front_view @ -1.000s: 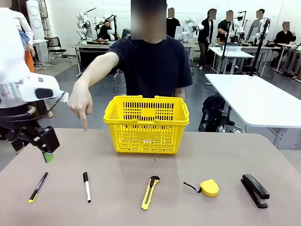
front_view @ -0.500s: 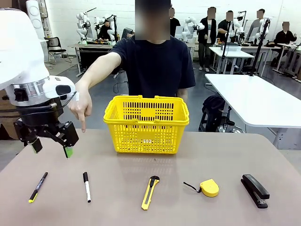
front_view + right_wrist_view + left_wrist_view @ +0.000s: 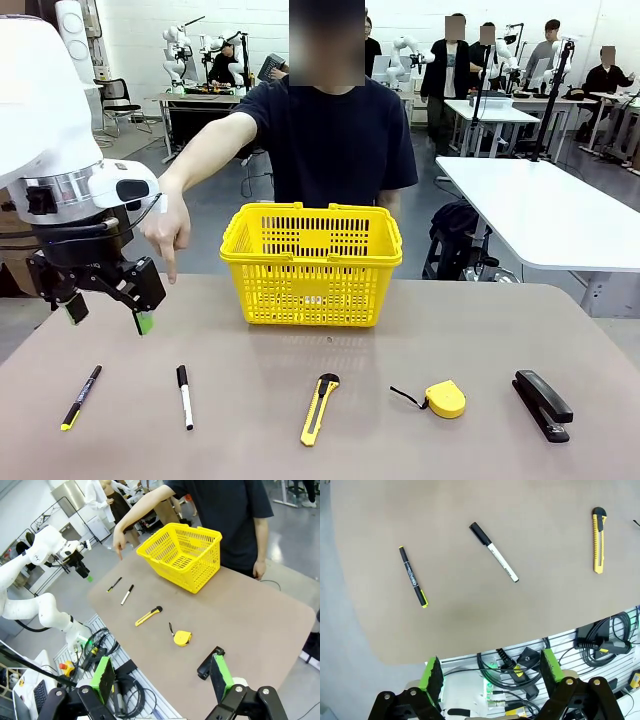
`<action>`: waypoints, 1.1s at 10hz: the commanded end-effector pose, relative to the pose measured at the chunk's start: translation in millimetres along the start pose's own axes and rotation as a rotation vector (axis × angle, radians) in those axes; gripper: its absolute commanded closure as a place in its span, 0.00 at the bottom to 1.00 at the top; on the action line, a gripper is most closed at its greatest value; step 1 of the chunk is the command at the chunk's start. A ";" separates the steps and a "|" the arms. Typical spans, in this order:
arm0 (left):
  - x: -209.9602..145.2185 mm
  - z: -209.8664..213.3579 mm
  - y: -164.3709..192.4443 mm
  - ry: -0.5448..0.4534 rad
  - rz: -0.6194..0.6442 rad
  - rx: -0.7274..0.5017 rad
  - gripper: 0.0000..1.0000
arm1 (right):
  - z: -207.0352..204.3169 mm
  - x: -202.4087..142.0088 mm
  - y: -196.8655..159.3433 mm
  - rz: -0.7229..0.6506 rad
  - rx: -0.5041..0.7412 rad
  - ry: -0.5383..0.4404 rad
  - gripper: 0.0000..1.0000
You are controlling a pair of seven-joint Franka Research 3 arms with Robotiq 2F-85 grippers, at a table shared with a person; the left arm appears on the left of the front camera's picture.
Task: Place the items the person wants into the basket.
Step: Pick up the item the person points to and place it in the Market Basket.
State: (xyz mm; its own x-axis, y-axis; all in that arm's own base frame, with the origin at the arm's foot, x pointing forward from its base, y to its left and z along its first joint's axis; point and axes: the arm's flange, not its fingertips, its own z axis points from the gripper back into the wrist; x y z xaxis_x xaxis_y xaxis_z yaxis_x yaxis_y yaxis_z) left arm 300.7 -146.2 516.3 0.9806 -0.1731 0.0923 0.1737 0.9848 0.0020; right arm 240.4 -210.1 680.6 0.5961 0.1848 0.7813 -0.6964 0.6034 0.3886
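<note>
Cut off at the front view's left edge: the upper part of the left arm. Below it, left of the basket [image 3: 311, 285] and above the bench [image 3: 420, 330], the left gripper [image 3: 110, 316], jaws spread wide, nothing between the green pads. Half hidden behind the basket's far rim: the person's torso, with the second arm hard to make out from the front. Stretched out left of the basket, the person's hand [image 3: 167, 232], forefinger down toward the bench; impossible to tell which item meant. On the bench on the robot's side of the basket, all apart from each other and from the basket: thin pen [image 3: 81, 397] farthest left, white marker [image 3: 185, 396] next, utility knife [image 3: 319, 408] straight in front of the basket, then tape measure [image 3: 444, 399] and stapler [image 3: 542, 404] off to the right. Print on the marker too small to read. In the right wrist view, the right gripper [image 3: 162, 676] high and well apart from the basket, jaws spread and bare, the stapler's near end tucked behind one pad. Against half a second ago: left gripper barely shifted, pointing hand moved slightly away from the basket. Against a full second ago: left gripper moved closer to the basket, both pads now clear. Pen, marker, knife and basket unmoved.
</note>
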 end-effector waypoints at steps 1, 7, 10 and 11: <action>0.2 0.2 0.0 0.000 0.001 -0.001 0.00 | 1.4 2.1 -0.9 0.018 0.018 -0.008 0.00; -24.4 -122.7 -47.8 -0.047 0.200 0.031 0.00 | 1.4 2.1 -0.9 0.018 0.018 -0.008 0.00; -11.1 -163.8 -45.9 -0.002 0.284 0.025 0.00 | 1.4 2.1 -0.9 0.018 0.018 -0.008 0.00; -7.8 -173.3 -43.8 0.009 0.299 0.025 0.00 | 1.4 2.1 -0.9 0.018 0.018 -0.008 0.00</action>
State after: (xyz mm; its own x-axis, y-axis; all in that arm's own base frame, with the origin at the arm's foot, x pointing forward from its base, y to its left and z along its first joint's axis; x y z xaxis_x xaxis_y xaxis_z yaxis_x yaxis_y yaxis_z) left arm 325.0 -212.5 376.1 0.9943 0.0845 0.0649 -0.0853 0.9963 0.0097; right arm 240.9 -210.3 679.6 0.5989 0.1857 0.7790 -0.6959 0.6021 0.3914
